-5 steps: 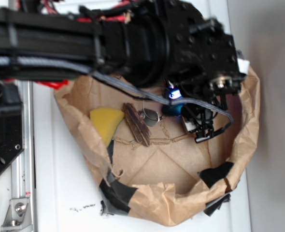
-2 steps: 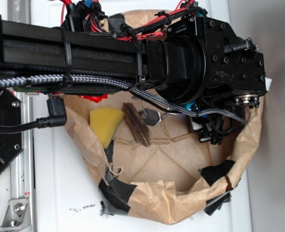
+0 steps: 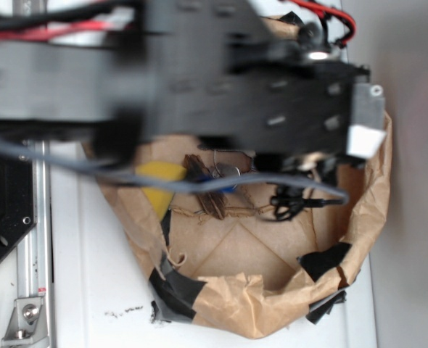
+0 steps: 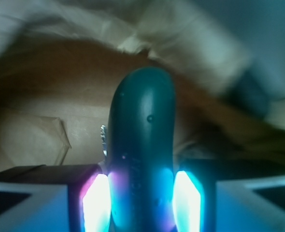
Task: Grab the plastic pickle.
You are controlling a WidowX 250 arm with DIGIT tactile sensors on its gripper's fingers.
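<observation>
In the wrist view the plastic pickle, dark green, glossy and round-ended, stands straight out from between my two glowing pads. My gripper is shut on its lower part, and both pads press its sides. Crumpled brown paper fills the view behind it. In the exterior view my blurred black arm hangs over the paper bag, with dark finger parts showing below the wrist. From that side the pickle is hidden.
Inside the torn brown paper bag lie a yellow wedge sponge, a brown wood strip and a small metal clip. Black tape patches the bag's rim. A grey cable crosses in front. A metal rail runs along the left.
My arm has swung across and nearer the exterior camera and is now blurred. It covers more of the bag's top. The finger parts have shifted slightly left.
</observation>
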